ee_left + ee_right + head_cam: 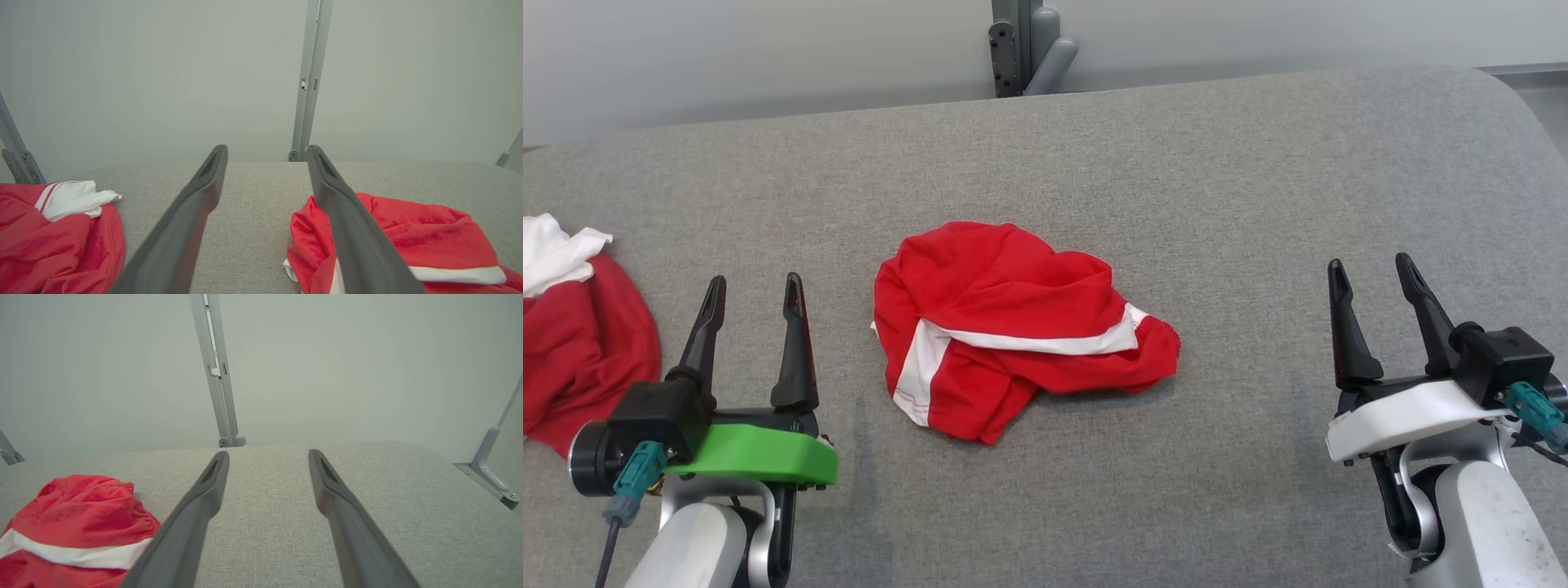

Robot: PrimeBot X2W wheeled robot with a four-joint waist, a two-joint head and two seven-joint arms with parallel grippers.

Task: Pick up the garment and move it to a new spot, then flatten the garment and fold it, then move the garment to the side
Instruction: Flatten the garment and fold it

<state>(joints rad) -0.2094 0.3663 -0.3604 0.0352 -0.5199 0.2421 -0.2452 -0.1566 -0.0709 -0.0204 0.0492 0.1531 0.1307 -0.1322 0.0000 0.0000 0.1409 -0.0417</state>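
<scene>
Red cloth with a white band: found the garment point(1013, 327) lying in a crumpled heap near the middle of the grey bench point(1258, 163), bunched and lapped over itself, with no edge laid straight. Saw the left gripper point(755, 284) poised near and to the left of it, apart from the cloth, with jaws spread wide and nothing between them. Saw the right gripper point(1370, 265) well apart on the right, likewise wide and empty, over bare bench. From the left wrist, made out the heap just beside one finger, with no sign of touching.

Noted a second pile of red and white cloth point(580, 343) at the left edge of the bench, separate from the garment. Could not tell whether it was one piece or several. Noted a grey post point(1021, 41) beyond the far edge.

Judged the task to be at an early stage. Took the spot at mid-bench, between both grippers, as a fair place to work. Could not tell from this alone whether the first move had been made. Judged flattening not yet begun, given the folds and overlaps in the heap. Judged folding and the final shift to the side both left to do. Expected the soft, limp cloth to need both grippers pulling at opposite edges to spread it out.
</scene>
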